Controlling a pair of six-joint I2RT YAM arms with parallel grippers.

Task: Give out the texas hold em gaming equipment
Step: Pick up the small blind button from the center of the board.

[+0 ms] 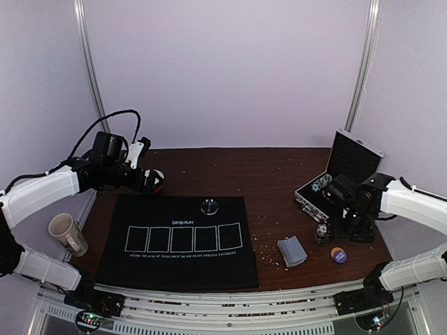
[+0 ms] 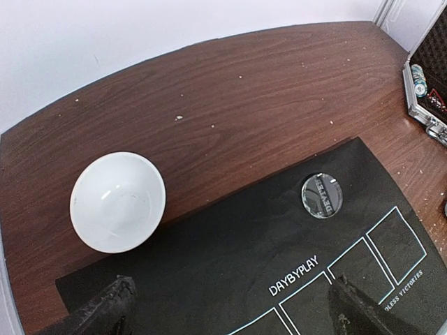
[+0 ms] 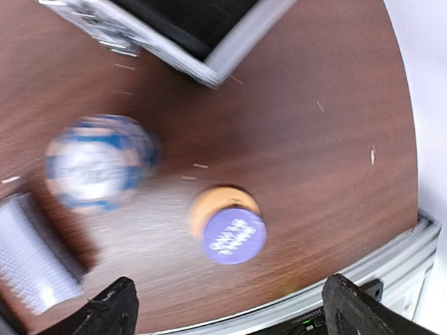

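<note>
Left gripper (image 2: 230, 310) is hovering over the black mat (image 2: 209, 272), jaws spread wide and empty, with the clear disc (image 2: 321, 195) lying at the mat's 12 o'clock edge. Right gripper (image 3: 234, 310) is hanging with jaws spread above a purple chip (image 3: 235, 236) overlapping an orange chip (image 3: 209, 206), card deck (image 1: 291, 251) at their 9 o'clock.

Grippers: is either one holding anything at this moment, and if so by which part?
Nothing is held. The left gripper hangs open over the black mat, and the right gripper hangs open above the purple chip, fingers wide with nothing between them.
</note>
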